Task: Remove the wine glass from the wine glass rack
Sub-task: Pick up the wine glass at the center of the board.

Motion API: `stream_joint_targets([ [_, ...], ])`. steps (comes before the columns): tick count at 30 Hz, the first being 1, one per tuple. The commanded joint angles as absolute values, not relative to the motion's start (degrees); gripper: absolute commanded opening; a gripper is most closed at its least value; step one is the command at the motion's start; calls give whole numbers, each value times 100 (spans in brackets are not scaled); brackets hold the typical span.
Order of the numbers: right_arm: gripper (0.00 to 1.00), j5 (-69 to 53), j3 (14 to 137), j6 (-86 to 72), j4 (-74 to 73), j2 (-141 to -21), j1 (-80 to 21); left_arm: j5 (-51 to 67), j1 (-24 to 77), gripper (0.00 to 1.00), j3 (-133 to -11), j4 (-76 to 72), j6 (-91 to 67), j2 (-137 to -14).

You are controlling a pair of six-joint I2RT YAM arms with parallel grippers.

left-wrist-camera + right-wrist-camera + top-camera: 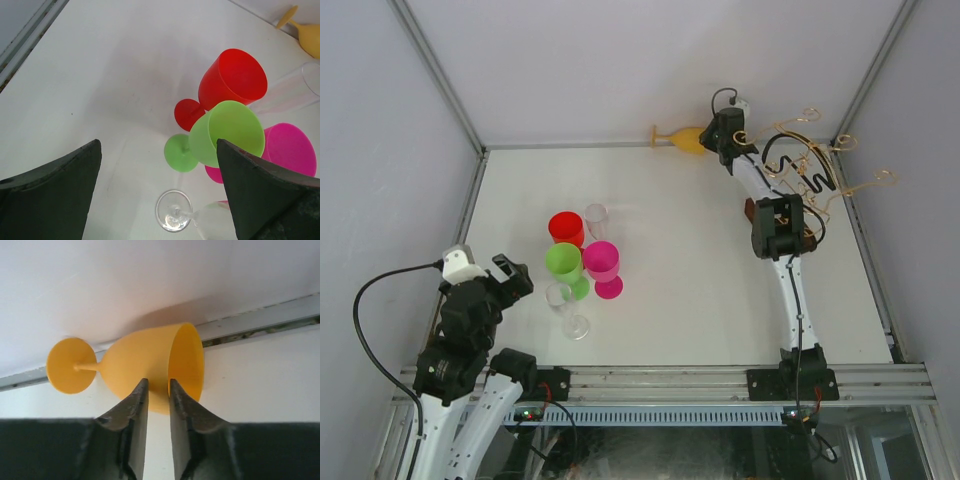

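R gripper [711, 143] is at the far edge of the table [690, 290], approx 1 o'clock in the top view, nearly closed w/ only a thin gap. In the R wrist view the R gripper [159, 383] is closing at the rim wall of the yellow wine glass [145, 365], not yet pinching it: one finger on the outside of the bowl, the other at the mouth side.

Yellow wine glass [686, 139] lies on its side along the back wall, foot pointing to 9 o'clock, mouth to 3 o'clock toward the gripper. Can't tell if it touches the table or hangs just above it.

Wine glass rack [798, 165] stands at approx 2 o'clock, just beside the R arm. Its black wavy arch and gold wire arms w/ curled ends spread toward 3 o'clock. The glass is at the rack's 9 o'clock side and looks clear of the wire arms.

L gripper [512, 274] is at approx 8 o'clock, jaws spread wide, holding nothing. In the L wrist view the L gripper [158, 143] frames the feet of the green glass and a clear glass between its fingers.

At 9–10 o'clock, near the L gripper, is a tight group:
- red glass [565, 227] [232, 80]
- green glass [563, 262] [227, 132]
- pink glass [601, 260] [290, 147]
- clear glass [570, 308] [174, 210] on the near side
- 2nd clear glass [596, 218] [295, 90] on the far side
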State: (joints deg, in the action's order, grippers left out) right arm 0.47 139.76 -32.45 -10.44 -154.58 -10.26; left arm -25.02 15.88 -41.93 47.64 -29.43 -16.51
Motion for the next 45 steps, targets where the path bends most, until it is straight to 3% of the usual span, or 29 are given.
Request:
stream_joint_targets([
  [1, 13, -60, 13647, -2979, -644, -14988, -1280, -2427, 1520, 100, -4069, 4535, -2979, -1690],
  [4, 6, -298, 13623, -2933, -589, -14916, -1386, -2426, 1517, 100, -4069, 4535, -2979, -1662],
  [7, 17, -406, 13625, -2952, -481, -14961, -1469, -2425, 1516, 100, -4061, 4526, -2976, -1639],
  [10, 17, -447, 13688, -3159, -444, -15062, -1479, -2424, 1517, 100, -4058, 4526, -2984, -1651],
  [12, 29, -582, 13689, -3376, -425, -15106, -1468, -2413, 1515, 100, -4064, 4526, -2973, -1681],
  [23, 35, -941, 13822, -4093, -4, -15497, -1576, -2371, 1450, 100, -4061, 4504, -2955, -1722],
  [27, 29, -925, 13956, -4368, 71, -15650, -1662, -2347, 1432, 100, -4060, 4500, -2954, -1740],
  [35, 1, -1000, 13863, -4354, 207, -15479, -1841, -2333, 1414, 100, -4052, 4491, -2951, -1714],
  [45, 0, 134, 12299, -2475, -145, -13423, -2532, -2290, 1403, 100, -4038, 4474, -2931, -1574],
])
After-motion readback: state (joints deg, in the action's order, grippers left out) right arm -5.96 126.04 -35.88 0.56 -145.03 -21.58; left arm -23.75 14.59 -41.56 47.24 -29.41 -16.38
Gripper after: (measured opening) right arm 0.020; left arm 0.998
